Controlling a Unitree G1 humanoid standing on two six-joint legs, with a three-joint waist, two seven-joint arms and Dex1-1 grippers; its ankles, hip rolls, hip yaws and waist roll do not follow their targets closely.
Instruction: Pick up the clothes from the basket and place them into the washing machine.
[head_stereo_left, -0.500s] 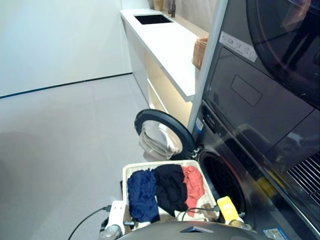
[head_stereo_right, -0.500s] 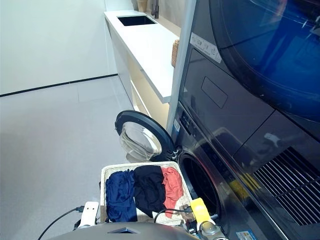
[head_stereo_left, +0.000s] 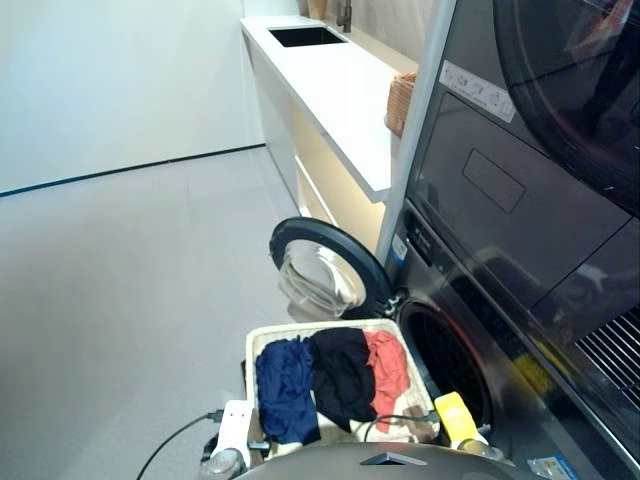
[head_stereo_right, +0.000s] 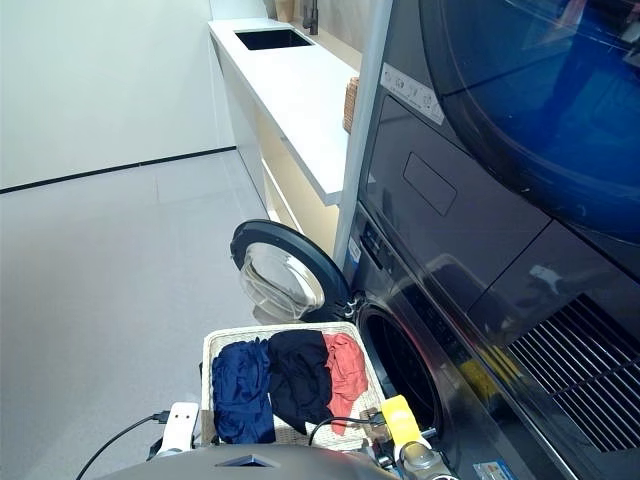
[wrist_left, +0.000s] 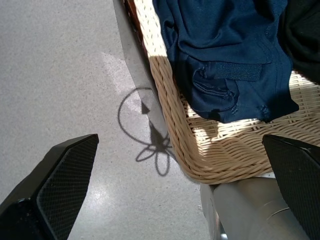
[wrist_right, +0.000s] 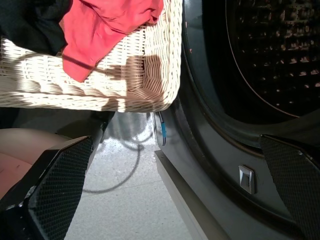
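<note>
Pale grey floor (head_stereo_left: 130, 300) stretched away from the washing machine (head_stereo_left: 470, 330), with a white counter (head_stereo_left: 335, 85) running along the wall beyond it. From the head cameras, the machine's round door (head_stereo_left: 325, 270) hung open, and its dark drum hole (head_stereo_left: 447, 365) faced the basket (head_stereo_left: 262, 336) standing just beside it. Three garments lay side by side in the basket: the coral red one (head_stereo_left: 387, 368) nearest the drum, the black one (head_stereo_left: 343, 375) in the middle, the navy one (head_stereo_left: 287, 388) farthest from it.

From the left wrist camera, the left gripper (wrist_left: 182, 190) was spread wide and empty, poised over the basket's corner, the navy garment close ahead.

From the right wrist camera, the right gripper (wrist_right: 172, 192) was likewise spread and empty, between the basket's end and the drum, the red garment lying inside the basket nearby.
</note>
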